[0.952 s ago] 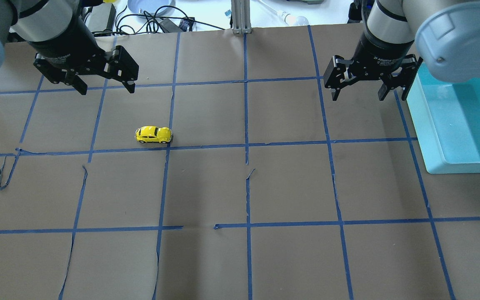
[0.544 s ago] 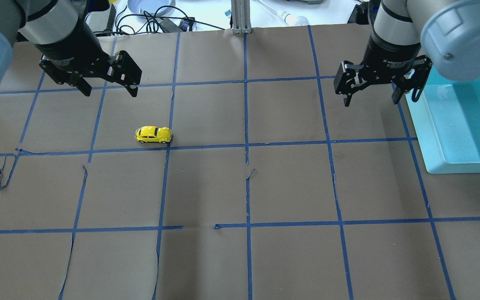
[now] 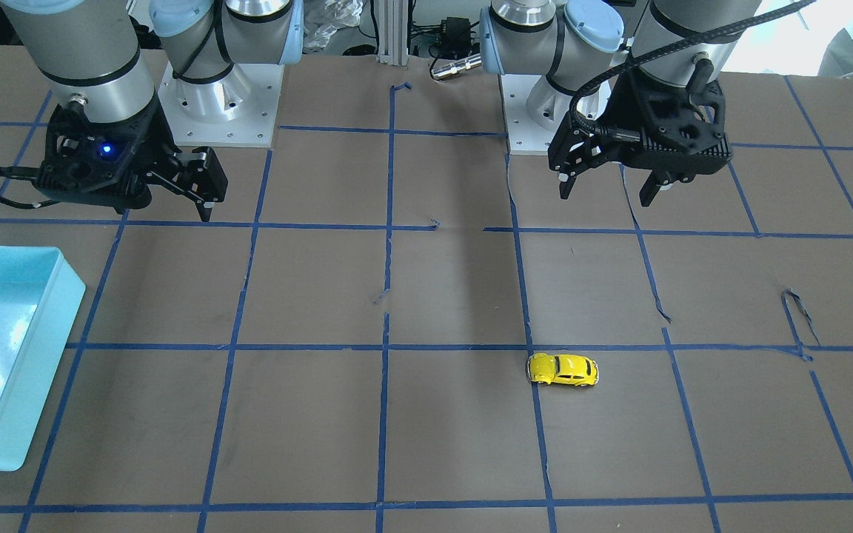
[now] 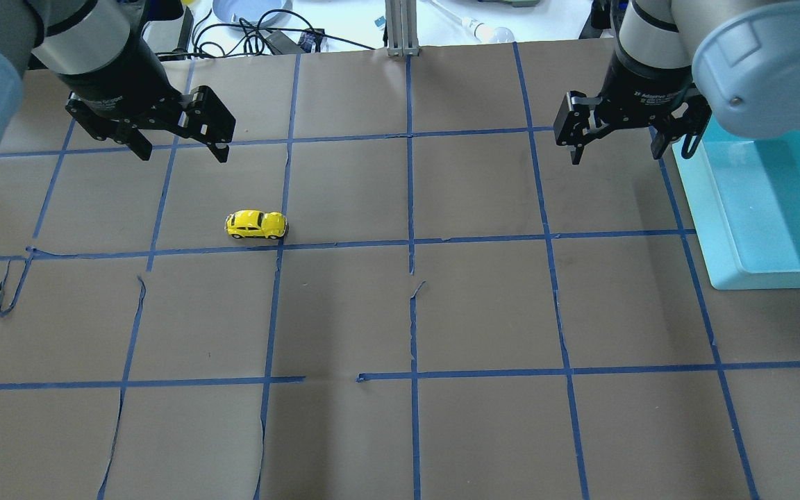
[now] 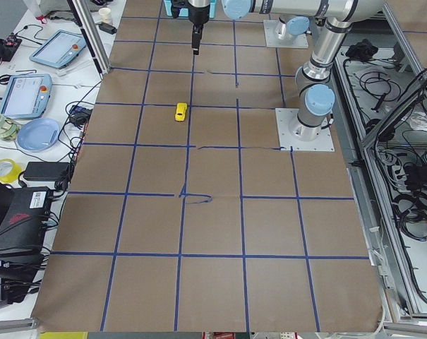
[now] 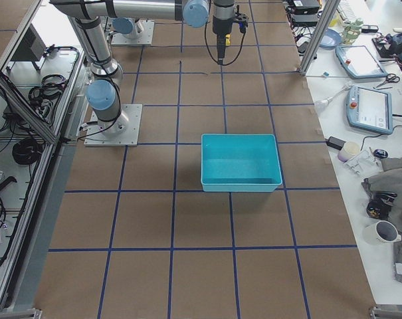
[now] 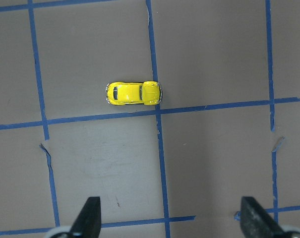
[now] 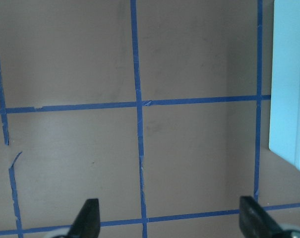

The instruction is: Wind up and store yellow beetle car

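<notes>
The yellow beetle car (image 4: 255,225) stands on its wheels on the brown paper, beside a blue tape crossing. It also shows in the front view (image 3: 563,369), the left side view (image 5: 180,111) and the left wrist view (image 7: 134,93). My left gripper (image 4: 182,153) is open and empty. It hovers above the table, off to one side of the car and nearer my base (image 3: 606,195). In the left wrist view (image 7: 172,220) the car lies ahead of the open fingers. My right gripper (image 4: 615,155) is open and empty beside the bin, far from the car (image 8: 172,220).
A light blue bin (image 4: 716,208) stands at the table's right side, next to my right gripper. It also shows in the front view (image 3: 34,370), the right side view (image 6: 240,183) and the right wrist view (image 8: 288,99). Blue tape lines grid the brown paper (image 4: 483,312).
My right gripper has shifted toward the bin and turned a little. My left gripper has hardly moved. Both have stayed open. The car has not moved.
</notes>
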Robot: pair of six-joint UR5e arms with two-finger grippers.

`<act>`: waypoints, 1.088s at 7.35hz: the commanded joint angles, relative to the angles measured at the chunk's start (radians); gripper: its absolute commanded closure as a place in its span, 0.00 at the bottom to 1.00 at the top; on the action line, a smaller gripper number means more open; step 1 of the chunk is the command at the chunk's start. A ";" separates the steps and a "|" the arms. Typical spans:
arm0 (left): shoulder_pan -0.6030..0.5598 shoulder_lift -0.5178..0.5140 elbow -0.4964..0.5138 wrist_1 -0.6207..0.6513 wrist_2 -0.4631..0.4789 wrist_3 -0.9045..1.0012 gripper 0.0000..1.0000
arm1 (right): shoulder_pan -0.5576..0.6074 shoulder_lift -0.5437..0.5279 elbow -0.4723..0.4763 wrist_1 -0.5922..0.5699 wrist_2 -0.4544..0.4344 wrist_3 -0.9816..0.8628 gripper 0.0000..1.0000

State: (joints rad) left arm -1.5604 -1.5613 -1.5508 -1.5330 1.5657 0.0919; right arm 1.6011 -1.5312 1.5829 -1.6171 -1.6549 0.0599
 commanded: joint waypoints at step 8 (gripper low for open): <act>0.006 -0.097 -0.115 0.189 -0.010 0.471 0.00 | 0.003 -0.032 -0.012 0.132 0.050 -0.005 0.00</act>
State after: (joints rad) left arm -1.5543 -1.6221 -1.6085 -1.4193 1.5608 0.3951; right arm 1.6051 -1.5605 1.5705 -1.4864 -1.6047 0.0550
